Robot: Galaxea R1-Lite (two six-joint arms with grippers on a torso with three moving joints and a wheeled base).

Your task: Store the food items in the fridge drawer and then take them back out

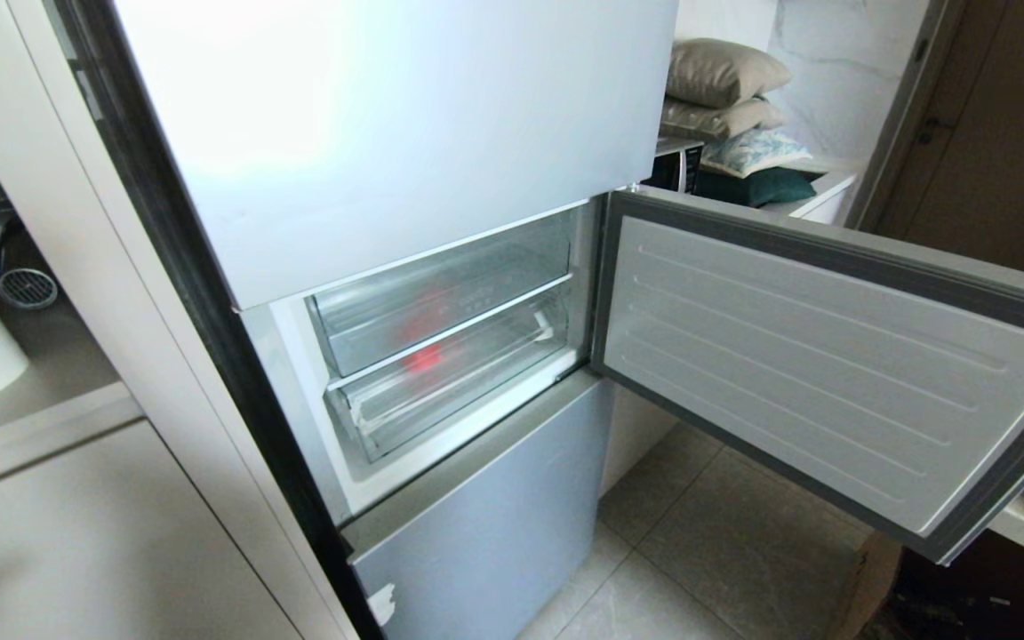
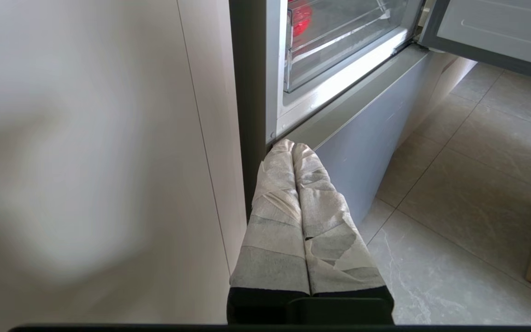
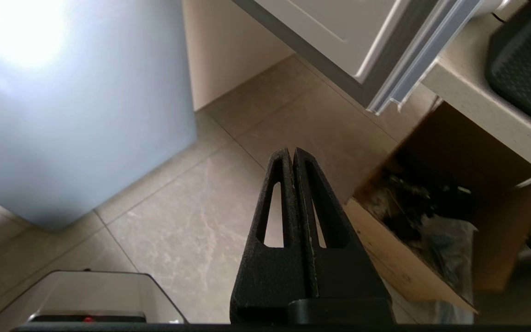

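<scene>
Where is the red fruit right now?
In the head view, the red fruit sits inside the fridge, behind the clear drawer fronts in the open middle compartment, left of the swung-open door.

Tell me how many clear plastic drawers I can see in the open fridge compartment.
2. The upper drawer sits under the closed top door; the lower drawer sits directly beneath it, with something red blurred behind their fronts. Others may hide behind closed panels.

floor [image 1: 716, 542]: grey-beige tiles | cabinet [image 1: 76, 533]: cream | pillows [image 1: 725, 98]: stacked on counter

Bright daylight w/ glare on fridge panel [image 1: 388, 116], cabinet side [image 2: 62, 184] blurred.
</scene>
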